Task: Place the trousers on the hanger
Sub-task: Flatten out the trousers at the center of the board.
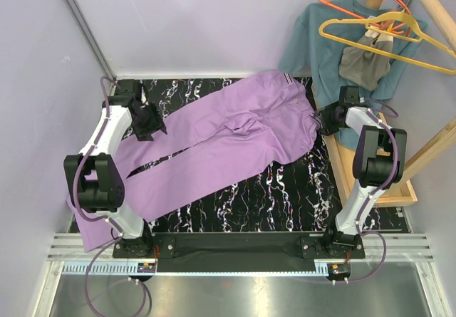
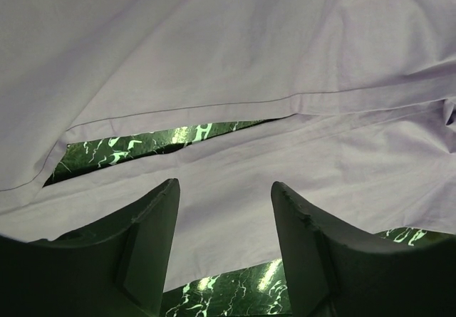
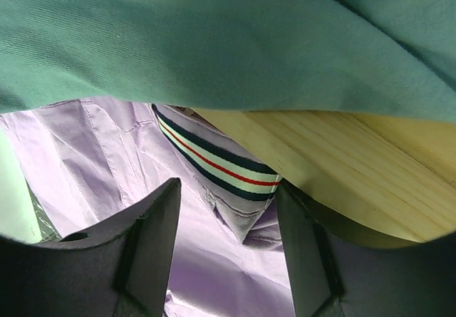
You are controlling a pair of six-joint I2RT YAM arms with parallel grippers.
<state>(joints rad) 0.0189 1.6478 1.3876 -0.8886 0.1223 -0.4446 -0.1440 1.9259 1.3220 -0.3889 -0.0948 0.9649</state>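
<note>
I am hovering my left pincer (image 2: pixel 224 189) and right pincer (image 3: pixel 228 189), both apart and empty, at the large lilac cloth trousers (image 1: pixel 235 132) lying on the black marbled bench (image 1: pixel 285 189), the thin yellow plastic hanger (image 1: pixel 322 26) hanging unloaded beyond.

Right side's tight: the teal shirt (image 3: pixel 214 39) drapes overhead and the wooden rack (image 3: pixel 356 167) hems in the trousers (image 1: pixel 235 139); leftward, table (image 2: pixel 142 146) shows between legs.

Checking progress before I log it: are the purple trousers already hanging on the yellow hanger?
No, the trousers lie spread flat on the table, while the yellow hanger hangs on the wooden rack, apart from them.
</note>
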